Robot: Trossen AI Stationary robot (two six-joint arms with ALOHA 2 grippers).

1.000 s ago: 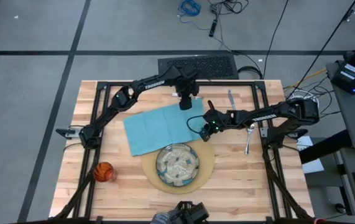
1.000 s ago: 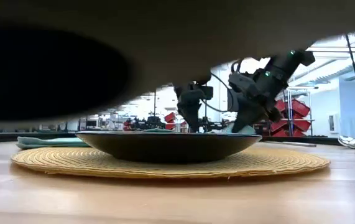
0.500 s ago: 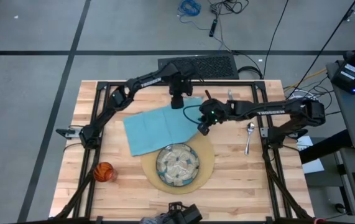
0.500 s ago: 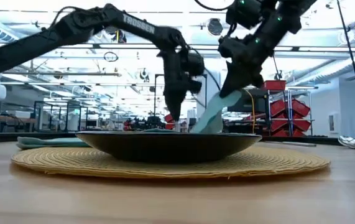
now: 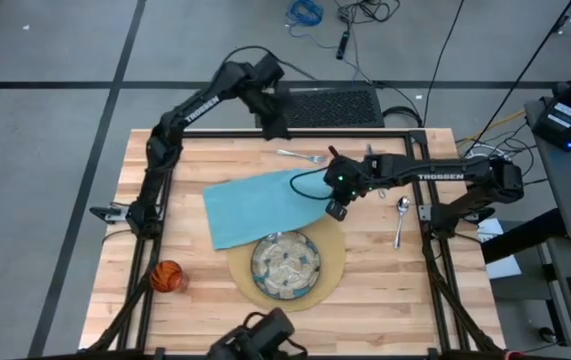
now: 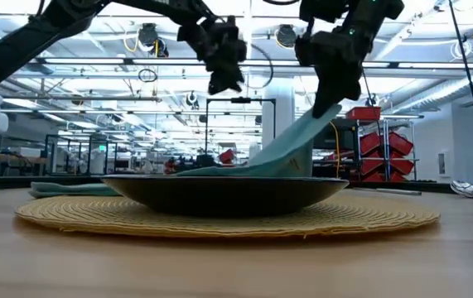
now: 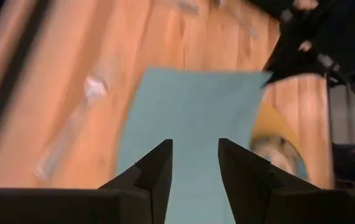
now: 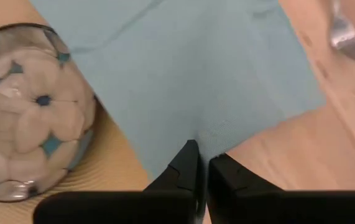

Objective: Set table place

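The light-blue napkin [image 5: 260,205] lies left of centre on the table [image 5: 405,300], with its right part lifted by my shut right gripper [image 5: 337,208]. The patterned plate [image 5: 285,263] sits on the round tan mat [image 5: 333,280], just nearer than the napkin. My left gripper [image 5: 275,125] is open and holds nothing, high over the table's far edge. Beyond the napkin lies a fork [image 5: 300,156]. The spoon [image 5: 401,215] is at the right and the orange cup [image 5: 167,276] at the near left. My right gripper pinches the napkin's near right corner [image 8: 196,134] between its two fingers, slanting down from the table's right side. That corner is raised clear of the table [image 6: 302,136]. The cloth slopes down from it, and its left part [image 6: 54,189] lies flat on the wood.
A knife [image 5: 370,155] lies at the far right, partly under my right arm. The black frame rails [image 5: 435,250] run along both sides of the table. Bare wood lies along the near edge, to the left and right of the mat.
My left gripper has risen from the napkin's far corner and drawn back toward the table's far edge, which uncovers the fork. My right gripper has gone up with the napkin's right corner. That part now slopes up, while the left part has stayed flat.
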